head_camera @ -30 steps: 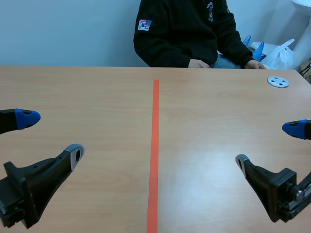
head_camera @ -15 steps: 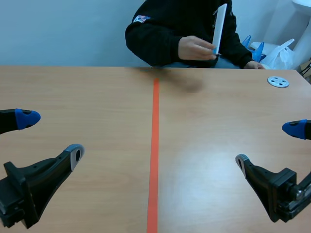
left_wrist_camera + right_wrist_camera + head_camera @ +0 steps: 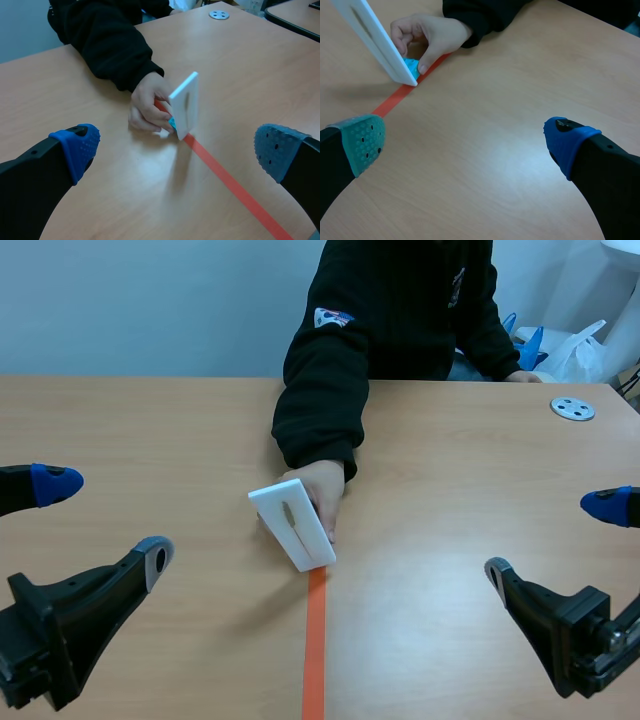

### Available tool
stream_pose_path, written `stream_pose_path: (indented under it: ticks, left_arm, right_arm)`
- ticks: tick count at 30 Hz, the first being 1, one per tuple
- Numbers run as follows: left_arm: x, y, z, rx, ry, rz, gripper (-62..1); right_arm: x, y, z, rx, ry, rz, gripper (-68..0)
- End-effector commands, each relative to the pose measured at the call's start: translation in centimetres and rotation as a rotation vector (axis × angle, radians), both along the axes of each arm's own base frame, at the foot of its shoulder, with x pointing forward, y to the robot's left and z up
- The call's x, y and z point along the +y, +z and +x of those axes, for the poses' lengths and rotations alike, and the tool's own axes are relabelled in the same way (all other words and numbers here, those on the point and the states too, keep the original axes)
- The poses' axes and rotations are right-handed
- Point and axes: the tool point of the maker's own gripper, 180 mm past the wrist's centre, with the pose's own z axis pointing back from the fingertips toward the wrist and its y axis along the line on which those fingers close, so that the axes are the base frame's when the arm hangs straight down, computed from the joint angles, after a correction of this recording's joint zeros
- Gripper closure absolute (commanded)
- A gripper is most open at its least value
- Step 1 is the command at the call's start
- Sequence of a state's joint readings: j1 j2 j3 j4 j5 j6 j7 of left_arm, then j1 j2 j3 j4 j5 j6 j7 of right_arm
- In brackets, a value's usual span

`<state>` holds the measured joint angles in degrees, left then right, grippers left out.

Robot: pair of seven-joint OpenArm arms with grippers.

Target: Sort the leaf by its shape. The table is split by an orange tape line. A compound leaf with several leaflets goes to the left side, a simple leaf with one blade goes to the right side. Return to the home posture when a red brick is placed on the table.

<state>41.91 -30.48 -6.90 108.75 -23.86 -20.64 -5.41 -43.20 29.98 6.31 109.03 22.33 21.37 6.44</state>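
Note:
A person's hand [image 3: 322,490] holds a white card [image 3: 292,525] tilted on edge over the orange tape line [image 3: 315,640], mid-table. The card's face shows one narrow, elongated mark; its leaf shape is too small to tell. A small blue piece [image 3: 172,123] sits at the card's foot. In the left wrist view the card [image 3: 186,105] and hand [image 3: 147,102] are ahead of my open left gripper [image 3: 175,147]. My right gripper [image 3: 465,140] is open too, with the card [image 3: 370,35] ahead beyond its left finger. In the scene view my left gripper [image 3: 105,522] and right gripper [image 3: 553,540] sit low at the sides.
The person in a black top sits across the table, one arm [image 3: 320,390] stretched over it. A grey disc [image 3: 572,408] with holes lies at the far right. A white bag [image 3: 580,350] sits beyond the table's edge.
The person lifted the white card, then brought it down onto the tape line at mid-table, leaning forward. Both arms have stayed still.

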Motion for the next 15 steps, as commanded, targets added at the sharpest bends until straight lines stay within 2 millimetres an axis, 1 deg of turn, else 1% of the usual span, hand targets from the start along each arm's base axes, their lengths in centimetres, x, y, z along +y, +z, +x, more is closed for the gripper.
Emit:
stream_pose_path:
  ticks: [1,15]
  left_arm:
    - [-0.42,0.64,0.01,-0.017,-0.003,-0.025,-62.3]
    - [-0.42,0.63,0.00,-0.017,-0.007,-0.022,-62.3]
  right_arm:
    - [0.10,1.26,0.58,-0.046,-0.002,0.012,-67.9]
    - [0.10,1.26,0.58,-0.046,-0.002,0.012,-67.9]
